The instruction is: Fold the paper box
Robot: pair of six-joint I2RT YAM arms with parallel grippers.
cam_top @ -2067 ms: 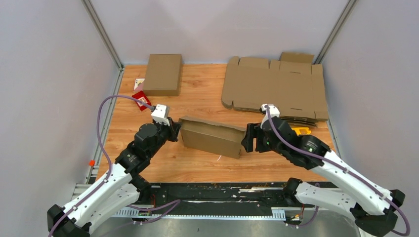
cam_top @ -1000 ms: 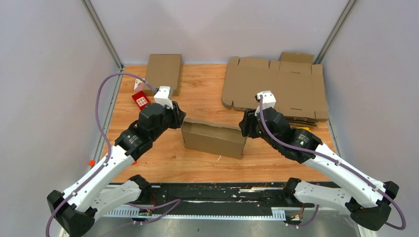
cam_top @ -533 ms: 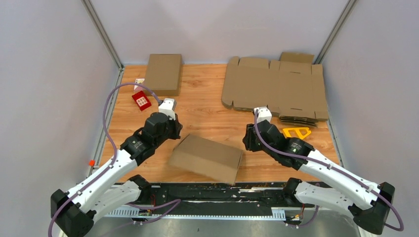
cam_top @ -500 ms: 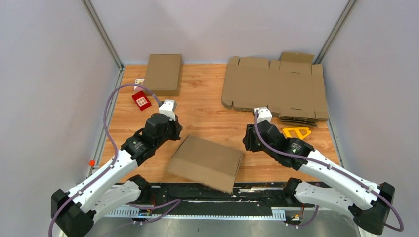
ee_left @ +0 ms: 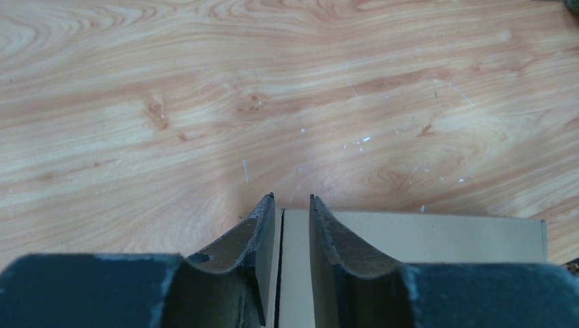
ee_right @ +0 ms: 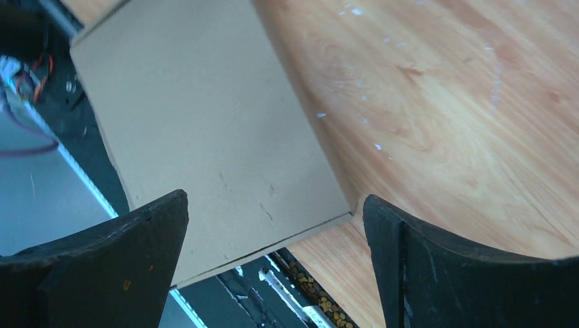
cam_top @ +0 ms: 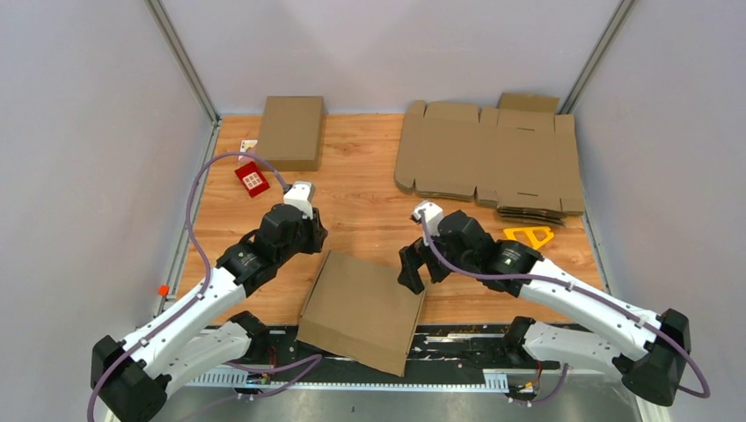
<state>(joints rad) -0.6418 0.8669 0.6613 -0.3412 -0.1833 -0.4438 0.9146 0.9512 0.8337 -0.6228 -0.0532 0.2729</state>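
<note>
Two seconds ago the paper box (cam_top: 361,312) stood on its long edge between the two sets of jaws. It has since tipped toward the arm bases and now lies flat on a broad face, already closed up into a shallow carton. The left gripper (ee_left: 292,201) has let go of the end it was bracing. Its jaws now stand only a narrow slit apart, and we see nothing pinched between them. The far left corner of the box sits right at their tips, and bare desk (cam_top: 369,202) stretches beyond. The right gripper (ee_right: 273,198) has swung in from the side, and its jaws gape as wide as we have seen them, holding nothing. The right edge and far right corner of the box lie directly beneath and between them. From the right jaws the carton runs away toward the left jaws on one side. On the other it runs out past the desk's near edge, overhanging the black rail (cam_top: 457,338). We take this to mean the folding itself is essentially finished and the box has been laid down or dropped rather than placed. No flap shows standing proud, though the underside is hidden from us. Our concern is the overhang. With neither pair of jaws gripping it, a nudge toward the bases could slide the carton off. The wide right jaws look best placed to draw it back onto the wood.
</note>
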